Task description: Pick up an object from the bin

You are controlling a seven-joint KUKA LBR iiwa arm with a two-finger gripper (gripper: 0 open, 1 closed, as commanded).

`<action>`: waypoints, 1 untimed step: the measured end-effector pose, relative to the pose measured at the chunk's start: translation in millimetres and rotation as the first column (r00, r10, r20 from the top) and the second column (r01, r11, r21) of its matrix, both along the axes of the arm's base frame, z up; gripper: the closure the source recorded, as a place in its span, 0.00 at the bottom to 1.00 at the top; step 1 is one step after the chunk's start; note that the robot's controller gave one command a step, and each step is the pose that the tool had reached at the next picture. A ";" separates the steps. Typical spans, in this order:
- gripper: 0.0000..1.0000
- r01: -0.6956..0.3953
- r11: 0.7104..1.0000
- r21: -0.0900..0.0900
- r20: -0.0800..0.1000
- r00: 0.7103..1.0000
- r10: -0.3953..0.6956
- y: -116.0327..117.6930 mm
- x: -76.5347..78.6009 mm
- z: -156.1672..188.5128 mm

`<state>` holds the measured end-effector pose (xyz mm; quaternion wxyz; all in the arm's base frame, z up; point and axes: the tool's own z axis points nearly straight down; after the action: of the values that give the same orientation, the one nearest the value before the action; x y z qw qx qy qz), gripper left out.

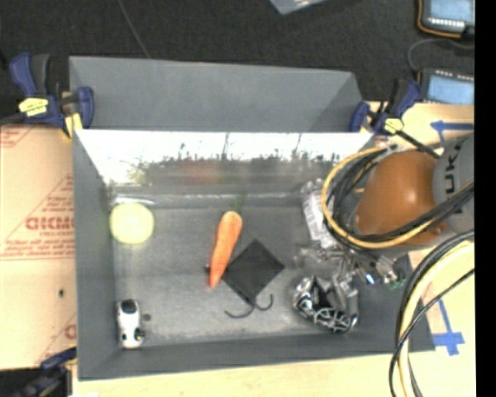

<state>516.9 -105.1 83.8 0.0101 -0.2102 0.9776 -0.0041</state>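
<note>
My gripper [341, 273] is low in the bin's right front corner, under the orange cover and the looped cables. It is directly above a black-and-white patterned crumpled thing [321, 306] that lies on the floor there, and seems to touch its top. A flat black square pad [250, 271] with a thin black curved cord [252, 309] lies just left of that. An orange carrot [223, 246] lies tilted beside the pad's left edge. A silvery crinkled piece [313, 213] sits against the right wall behind the gripper.
A pale yellow-green ball [132, 223] rests at the left wall. A small white-and-black toy [130, 322] stands in the front left corner. Bare floor runs between the ball and the carrot.
</note>
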 end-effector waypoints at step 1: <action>1.00 -0.049 0.999 -0.001 -0.009 0.999 0.049 17.0 -10.8 -7.9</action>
<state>506.1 -88.1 75.9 0.0058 -0.2342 0.9722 -0.0033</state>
